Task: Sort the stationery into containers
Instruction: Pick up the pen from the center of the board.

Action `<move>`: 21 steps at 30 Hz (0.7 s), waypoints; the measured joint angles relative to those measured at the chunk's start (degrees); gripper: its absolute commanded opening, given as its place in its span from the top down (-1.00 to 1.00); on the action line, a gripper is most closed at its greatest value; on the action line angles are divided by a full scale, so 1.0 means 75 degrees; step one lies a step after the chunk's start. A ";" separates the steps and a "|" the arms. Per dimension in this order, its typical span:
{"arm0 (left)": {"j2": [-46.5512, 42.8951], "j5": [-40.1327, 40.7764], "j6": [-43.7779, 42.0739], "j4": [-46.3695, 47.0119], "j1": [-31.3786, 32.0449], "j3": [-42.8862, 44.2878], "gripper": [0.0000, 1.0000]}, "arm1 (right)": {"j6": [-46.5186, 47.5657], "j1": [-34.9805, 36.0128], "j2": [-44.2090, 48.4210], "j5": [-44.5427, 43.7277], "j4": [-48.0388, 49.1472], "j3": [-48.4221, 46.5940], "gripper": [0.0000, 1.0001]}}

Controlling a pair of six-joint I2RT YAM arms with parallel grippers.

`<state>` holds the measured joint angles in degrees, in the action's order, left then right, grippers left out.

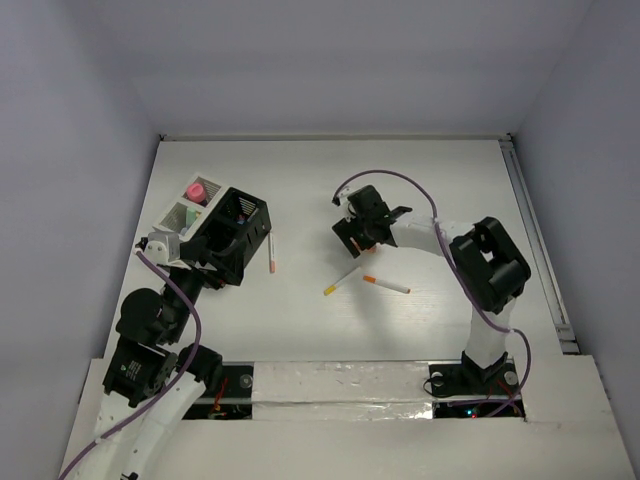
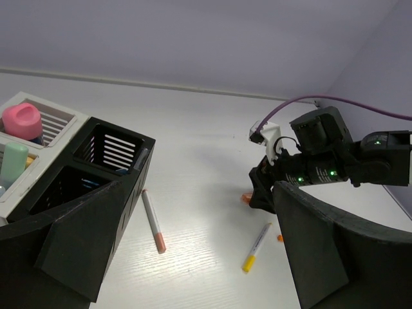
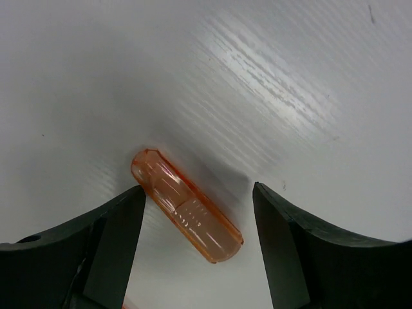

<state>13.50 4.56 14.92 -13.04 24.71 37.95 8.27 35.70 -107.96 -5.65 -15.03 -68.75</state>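
Orange translucent capsule marker [image 3: 185, 206] lies on the white tabletop [image 3: 290, 77], well right of the black box [image 1: 235, 235], between the wide-spread fingers of the right claw [image 3: 198, 193]. The left claw [image 2: 203, 206], beside that box, gapes wide and empty.

A black divided box [image 1: 232, 235] is seen at the left of the table [image 1: 450, 180], with a white compartmented box [image 1: 185, 212] set against its far-left side. A pink marker [image 1: 197, 190] and a pale green marker [image 2: 13, 161] are held in the white box. A red-tipped white pen [image 1: 271, 254] is laid just beside the black box. A yellow-tipped pen [image 1: 343, 280] and an orange-tipped pen [image 1: 386, 285] are laid near mid-table, close together. A translucent orange capsule marker [image 3: 185, 205] is laid flat.
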 measured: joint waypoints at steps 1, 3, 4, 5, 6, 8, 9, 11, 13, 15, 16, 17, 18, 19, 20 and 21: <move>0.0000 0.0000 0.0000 0.0000 0.0000 0.0000 -0.98 | 0.0035 0.0000 -0.0064 -0.0015 -0.0003 -0.0082 -0.31; 0.0000 0.0000 0.0000 0.0000 0.0000 0.0000 -0.98 | 0.0079 0.0000 -0.0224 -0.0067 -0.0026 -0.0280 -0.14; 0.0000 0.0000 0.0000 0.0000 0.0000 0.0000 -0.98 | 0.0111 0.0000 -0.0323 -0.0085 -0.0038 -0.0408 0.10; 0.0000 0.0003 0.0000 -0.0003 0.0000 0.0000 -0.98 | 0.0146 0.0000 -0.0393 -0.0114 -0.0041 -0.0493 0.21; 0.0000 0.0000 -0.0003 0.0000 0.0000 0.0000 -0.98 | 0.0152 0.0000 -0.0443 -0.0166 -0.0023 -0.0539 0.25; 0.0000 0.0003 0.0000 -0.0003 0.0000 0.0000 -0.98 | 0.0172 0.0000 -0.0460 -0.0309 -0.0032 -0.0551 0.37; 0.0000 0.0003 0.0000 0.0000 0.0000 0.0000 -0.98 | 0.0187 -0.0003 -0.0460 -0.0350 -0.0035 -0.0551 0.40; 0.0000 0.0003 0.0000 -0.0003 0.0000 0.0000 -0.98 | 0.0195 -0.0020 -0.0460 -0.0414 -0.0029 -0.0551 0.53; 0.0000 0.0003 0.0000 -0.0003 0.0000 0.0000 -0.98 | 0.0207 -0.0038 -0.0460 -0.0443 -0.0020 -0.0551 0.65; 0.0000 0.0003 0.0000 -0.0003 0.0000 0.0000 -0.98 | 0.0210 -0.0076 -0.0460 -0.0452 -0.0003 -0.0551 0.67; 0.0000 0.0006 0.0000 -0.0003 0.0000 0.0000 -0.98 | 0.0210 -0.0105 -0.0460 -0.0455 0.0003 -0.0551 0.68; 0.0000 0.0006 0.0000 -0.0003 0.0000 0.0000 -0.98 | 0.0207 -0.0122 -0.0460 -0.0469 0.0009 -0.0551 0.68; 0.0000 0.0006 0.0000 -0.0003 0.0000 0.0000 -0.98 | 0.0195 -0.0143 -0.0460 -0.0495 0.0012 -0.0551 0.68; 0.0000 0.0006 0.0000 -0.0003 0.0000 0.0000 -0.98 | 0.0178 -0.0157 -0.0460 -0.0548 0.0026 -0.0548 0.67; 0.0000 0.0006 0.0000 -0.0003 0.0000 0.0000 -0.98 | 0.0149 -0.0163 -0.0458 -0.0609 0.0070 -0.0533 0.67; 0.0000 0.0006 0.0000 -0.0003 0.0000 0.0000 -0.98 | 0.0114 -0.0166 -0.0446 -0.0664 0.0119 -0.0513 0.67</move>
<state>13.50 4.60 14.92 -13.06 24.71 37.95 9.13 34.46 -111.31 -10.63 -14.13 -72.60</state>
